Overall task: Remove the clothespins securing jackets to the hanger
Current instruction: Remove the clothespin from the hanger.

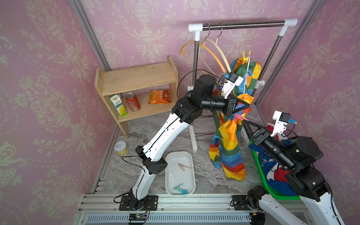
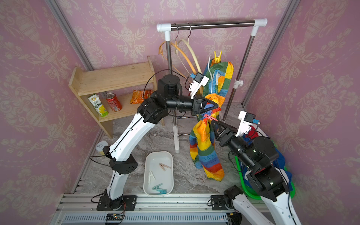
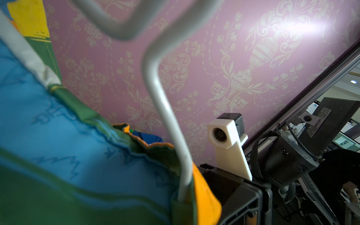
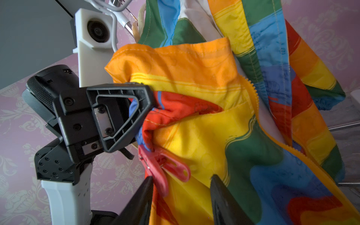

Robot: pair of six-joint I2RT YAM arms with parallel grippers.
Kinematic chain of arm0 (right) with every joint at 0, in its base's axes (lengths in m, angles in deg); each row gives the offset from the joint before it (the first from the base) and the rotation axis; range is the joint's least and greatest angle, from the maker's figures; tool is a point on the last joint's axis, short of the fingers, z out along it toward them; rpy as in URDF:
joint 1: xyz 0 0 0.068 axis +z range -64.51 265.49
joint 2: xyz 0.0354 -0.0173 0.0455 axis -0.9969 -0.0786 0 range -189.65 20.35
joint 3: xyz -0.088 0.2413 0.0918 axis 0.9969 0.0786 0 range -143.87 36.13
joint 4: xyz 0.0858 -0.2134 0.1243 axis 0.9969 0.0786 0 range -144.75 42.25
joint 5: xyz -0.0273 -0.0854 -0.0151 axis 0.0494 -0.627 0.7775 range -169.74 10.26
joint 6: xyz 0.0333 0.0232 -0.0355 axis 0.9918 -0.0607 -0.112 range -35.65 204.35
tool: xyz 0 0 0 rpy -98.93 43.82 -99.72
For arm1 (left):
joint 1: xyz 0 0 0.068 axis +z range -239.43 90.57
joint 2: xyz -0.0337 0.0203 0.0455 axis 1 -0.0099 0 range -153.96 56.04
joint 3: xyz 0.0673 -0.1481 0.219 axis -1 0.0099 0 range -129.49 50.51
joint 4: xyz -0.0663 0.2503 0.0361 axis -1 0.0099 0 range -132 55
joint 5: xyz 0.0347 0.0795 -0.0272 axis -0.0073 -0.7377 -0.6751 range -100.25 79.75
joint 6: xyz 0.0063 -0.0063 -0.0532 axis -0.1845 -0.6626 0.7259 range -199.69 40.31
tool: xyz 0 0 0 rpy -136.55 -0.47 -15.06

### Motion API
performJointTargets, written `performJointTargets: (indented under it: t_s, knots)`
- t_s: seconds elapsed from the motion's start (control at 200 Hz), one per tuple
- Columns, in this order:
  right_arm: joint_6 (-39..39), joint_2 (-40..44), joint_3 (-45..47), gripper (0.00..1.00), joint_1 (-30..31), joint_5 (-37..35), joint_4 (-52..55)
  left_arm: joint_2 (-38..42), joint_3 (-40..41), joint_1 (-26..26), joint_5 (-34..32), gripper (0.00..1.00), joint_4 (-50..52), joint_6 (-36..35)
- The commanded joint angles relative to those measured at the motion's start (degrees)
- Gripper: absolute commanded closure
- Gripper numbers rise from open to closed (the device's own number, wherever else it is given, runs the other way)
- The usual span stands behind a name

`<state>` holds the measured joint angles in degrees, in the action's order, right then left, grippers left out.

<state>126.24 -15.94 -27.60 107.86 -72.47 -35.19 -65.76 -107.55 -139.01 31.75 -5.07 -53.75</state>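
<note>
The left jaws clamped the rainbow jacket (image 4: pixel 194 120), likely to steady it. The right jaws stood parted just at the red clothespin (image 4: pixel 165 165), seemingly ready to squeeze its handles.

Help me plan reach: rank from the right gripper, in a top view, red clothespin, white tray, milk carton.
1. red clothespin, at the right gripper, on the rainbow jacket.
2. white tray, floor, front centre.
3. milk carton, lower shelf, far left.
</note>
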Motion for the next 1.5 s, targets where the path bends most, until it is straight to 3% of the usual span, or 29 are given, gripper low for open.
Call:
performJointTargets:
  t_s: [0.0,0.18,0.385,0.841,1.276,1.496]
  knots:
    - [3.09,-1.21,-0.65,0.52,-0.62,3.54,-2.4,4.11,-0.67,0.54,3.68,1.0,-6.32,-3.35]
    - [8.11,-0.83,0.2,0.52,-1.02,7.69,-6.48,4.05,-0.72,1.15,5.69,1.0,-7.52,-2.82]
    - [9.35,1.0,1.84,0.64,-1.06,5.79,-7.25,3.77,-0.41,1.26,7.11,1.0,-9.1,-2.25]
    - [6.92,-1.59,-0.72,0.71,-1.01,7.01,-7.28,3.5,-0.45,1.64,9.12,1.0,-9.99,-1.06]
    - [3.98,-3.37,-2.25,0.65,-1.02,8.66,-9.96,3.09,-0.45,1.59,9.57,1.0,-10.12,-0.72]
    - [2.94,-2.44,-2.3,0.74,-1.06,7.59,-8.28,3.19,-0.41,1.75,9.34,1.0,-10.04,-0.8]
